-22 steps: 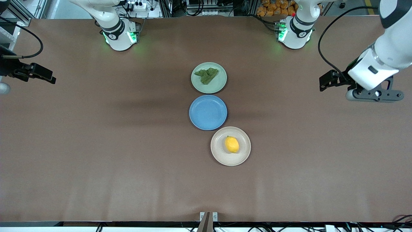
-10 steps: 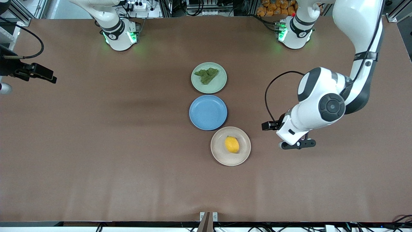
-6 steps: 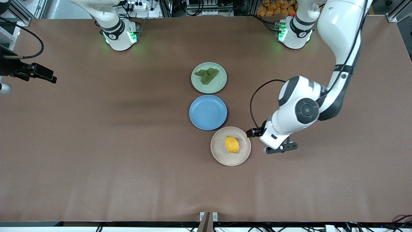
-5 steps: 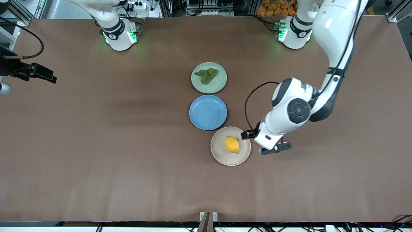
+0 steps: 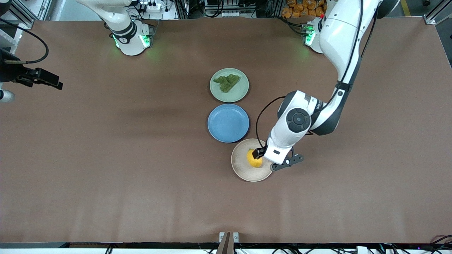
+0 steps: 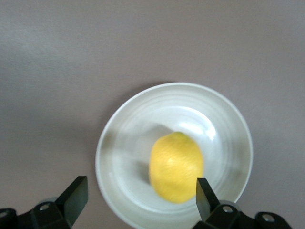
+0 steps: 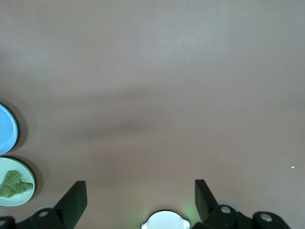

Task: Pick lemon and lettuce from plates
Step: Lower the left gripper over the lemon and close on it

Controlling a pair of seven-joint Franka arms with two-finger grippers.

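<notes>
The yellow lemon lies on the beige plate, the plate nearest the front camera. My left gripper hangs open just over that plate and partly covers the lemon. In the left wrist view the lemon sits on the plate between the spread fingertips, close to one of them. The dark-green lettuce lies on the mint plate, nearest the arm bases. My right gripper waits open and empty above the table edge at the right arm's end.
An empty bright blue plate lies between the mint and beige plates. The right wrist view shows the lettuce, the mint plate, the blue plate's edge and bare brown table.
My left arm has swung in from the left arm's end of the table and come down over the beige plate and lemon. The right arm has stayed put.
</notes>
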